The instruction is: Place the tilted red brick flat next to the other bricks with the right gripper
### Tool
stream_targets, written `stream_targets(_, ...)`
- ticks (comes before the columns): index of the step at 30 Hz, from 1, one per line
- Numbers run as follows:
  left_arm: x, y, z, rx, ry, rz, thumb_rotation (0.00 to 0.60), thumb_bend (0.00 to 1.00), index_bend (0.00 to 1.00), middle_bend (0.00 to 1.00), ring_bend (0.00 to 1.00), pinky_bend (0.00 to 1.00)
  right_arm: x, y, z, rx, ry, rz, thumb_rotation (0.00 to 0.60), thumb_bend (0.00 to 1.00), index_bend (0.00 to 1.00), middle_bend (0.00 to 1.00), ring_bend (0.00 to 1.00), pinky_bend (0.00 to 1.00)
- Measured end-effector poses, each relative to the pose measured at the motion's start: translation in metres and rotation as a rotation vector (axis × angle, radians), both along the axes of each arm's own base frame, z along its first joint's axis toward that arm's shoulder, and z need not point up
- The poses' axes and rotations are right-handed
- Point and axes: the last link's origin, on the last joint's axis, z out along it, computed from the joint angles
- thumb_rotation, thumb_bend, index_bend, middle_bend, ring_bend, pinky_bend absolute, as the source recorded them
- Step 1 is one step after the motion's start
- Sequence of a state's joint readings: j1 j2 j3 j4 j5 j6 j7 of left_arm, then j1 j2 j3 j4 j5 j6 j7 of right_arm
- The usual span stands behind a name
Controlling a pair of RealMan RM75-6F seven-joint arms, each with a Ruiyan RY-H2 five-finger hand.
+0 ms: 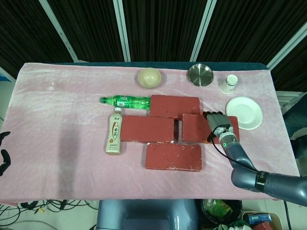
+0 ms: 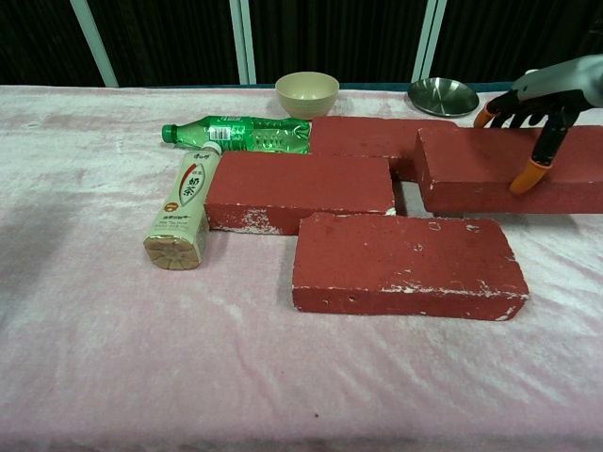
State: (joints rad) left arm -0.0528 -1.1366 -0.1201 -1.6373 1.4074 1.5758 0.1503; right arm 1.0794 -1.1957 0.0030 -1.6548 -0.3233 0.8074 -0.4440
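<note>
The red brick (image 1: pixel 195 128) (image 2: pixel 466 168) is held just above the pink cloth, in the gap beside the other bricks. It is right of the left brick (image 1: pixel 146 129), in front of the back brick (image 1: pixel 175 106) and behind the front brick (image 1: pixel 172 156). My right hand (image 1: pixel 219 123) (image 2: pixel 535 102) is over its right half. The fingers reach across the top to the far edge and the thumb hangs at the near edge, still holding it. Only dark fingertips of my left hand (image 1: pixel 4 154) show at the left border of the head view.
A green bottle (image 1: pixel 125 101) and a tea bottle (image 1: pixel 114 132) lie left of the bricks. A beige bowl (image 1: pixel 149 77), a metal dish (image 1: pixel 200 74) and a white cup (image 1: pixel 229 84) stand at the back. A white plate (image 1: pixel 244 112) sits just right of my right hand.
</note>
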Motion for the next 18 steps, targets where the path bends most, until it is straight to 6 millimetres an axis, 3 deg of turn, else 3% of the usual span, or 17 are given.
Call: stream_targets(18,0.000,0.000,0.000,0.001,0.001,0.001,0.600,0.74,0.21,0.05,0.00,0.00,0.006,0.000,-0.013,0.025,-0.049,0.007,0.600,0.09,0.22,0.31,0.15,0.08)
